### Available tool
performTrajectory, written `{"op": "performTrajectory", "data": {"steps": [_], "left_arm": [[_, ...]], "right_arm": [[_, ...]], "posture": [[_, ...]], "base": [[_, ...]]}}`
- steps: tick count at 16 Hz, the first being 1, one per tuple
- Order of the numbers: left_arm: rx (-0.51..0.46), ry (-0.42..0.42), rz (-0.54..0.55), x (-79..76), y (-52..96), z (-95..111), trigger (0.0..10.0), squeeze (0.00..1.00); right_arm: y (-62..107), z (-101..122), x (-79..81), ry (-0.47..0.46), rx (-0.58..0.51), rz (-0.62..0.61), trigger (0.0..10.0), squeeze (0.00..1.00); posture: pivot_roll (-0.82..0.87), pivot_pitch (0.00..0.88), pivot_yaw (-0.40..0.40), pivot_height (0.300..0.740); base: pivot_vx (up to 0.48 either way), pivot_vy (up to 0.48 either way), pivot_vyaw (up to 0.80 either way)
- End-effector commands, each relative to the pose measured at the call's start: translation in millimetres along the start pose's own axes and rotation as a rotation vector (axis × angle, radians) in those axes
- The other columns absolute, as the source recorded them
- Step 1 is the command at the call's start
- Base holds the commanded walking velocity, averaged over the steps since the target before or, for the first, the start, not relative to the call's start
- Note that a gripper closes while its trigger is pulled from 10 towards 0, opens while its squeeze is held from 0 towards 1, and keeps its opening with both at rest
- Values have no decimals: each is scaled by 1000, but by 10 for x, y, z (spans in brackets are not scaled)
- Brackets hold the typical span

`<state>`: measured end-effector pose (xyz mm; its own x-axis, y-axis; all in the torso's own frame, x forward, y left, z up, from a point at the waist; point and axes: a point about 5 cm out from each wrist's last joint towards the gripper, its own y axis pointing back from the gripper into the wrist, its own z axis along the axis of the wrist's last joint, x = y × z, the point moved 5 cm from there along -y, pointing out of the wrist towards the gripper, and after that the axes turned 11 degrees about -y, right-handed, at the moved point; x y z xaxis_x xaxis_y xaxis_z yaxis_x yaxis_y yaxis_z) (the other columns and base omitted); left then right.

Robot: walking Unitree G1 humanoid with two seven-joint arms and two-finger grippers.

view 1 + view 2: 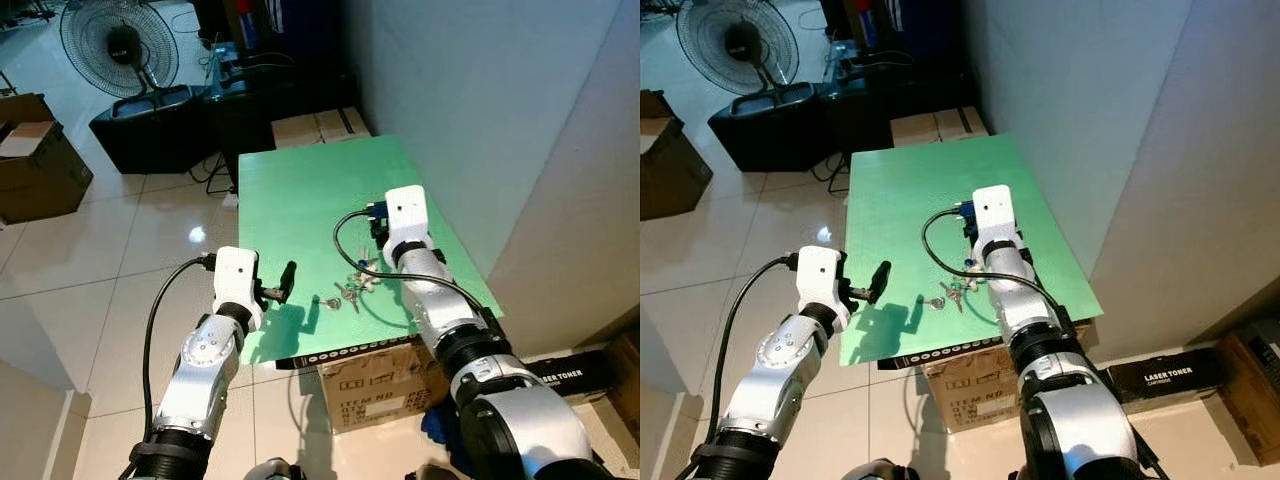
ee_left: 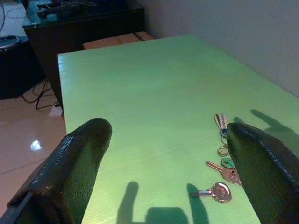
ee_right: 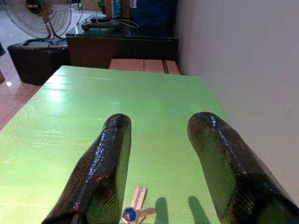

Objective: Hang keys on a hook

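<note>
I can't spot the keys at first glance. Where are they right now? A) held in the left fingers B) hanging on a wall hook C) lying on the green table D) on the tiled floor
C: the keys lie flat on the green table, between the two open grippers.

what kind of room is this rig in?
Probably a home room used for storage or as a makeshift test space: glossy tiled floor, a pedestal fan, cardboard boxes propping up a green board where the keys lie.
</note>
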<state>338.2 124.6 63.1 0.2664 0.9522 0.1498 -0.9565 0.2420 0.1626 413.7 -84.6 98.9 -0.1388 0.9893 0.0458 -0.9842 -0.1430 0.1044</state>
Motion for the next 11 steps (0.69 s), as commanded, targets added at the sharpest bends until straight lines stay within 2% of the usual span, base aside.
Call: {"op": "performTrajectory", "data": {"steps": [1,4,6,7,8,10,11], "left_arm": [[-2,-11,25,72,33,7,10000,0],[6,-11,30,71,18,-10,10000,0],[13,-7,42,83,-27,-20,10000,0],[12,3,48,97,-32,-22,10000,0],[11,16,69,157,-34,-23,10000,0],[22,40,128,379,-6,-62,10000,0],[24,45,145,452,-1,-61,10000,0]], "right_arm": [[-29,70,37,-16,-15,20,10000,1000],[-70,219,-15,-24,-53,5,10000,1000],[-37,398,-143,-24,-126,-27,10000,980],[12,432,-173,-29,-158,-16,10000,0],[140,426,-263,-58,-197,-2,10000,0],[478,137,-581,-98,-175,-47,10000,0],[575,44,-678,-103,-162,-73,10000,0]], "posture": [[-64,0,114,740],[-68,0,112,740],[-80,0,107,740],[-84,0,107,740],[-109,0,112,740],[-154,0,124,740],[-163,0,127,740]], "base": [[0,0,0],[0,0,0],[0,0,0],[0,0,0],[0,0,0],[0,0,0],[0,0,0]]}}
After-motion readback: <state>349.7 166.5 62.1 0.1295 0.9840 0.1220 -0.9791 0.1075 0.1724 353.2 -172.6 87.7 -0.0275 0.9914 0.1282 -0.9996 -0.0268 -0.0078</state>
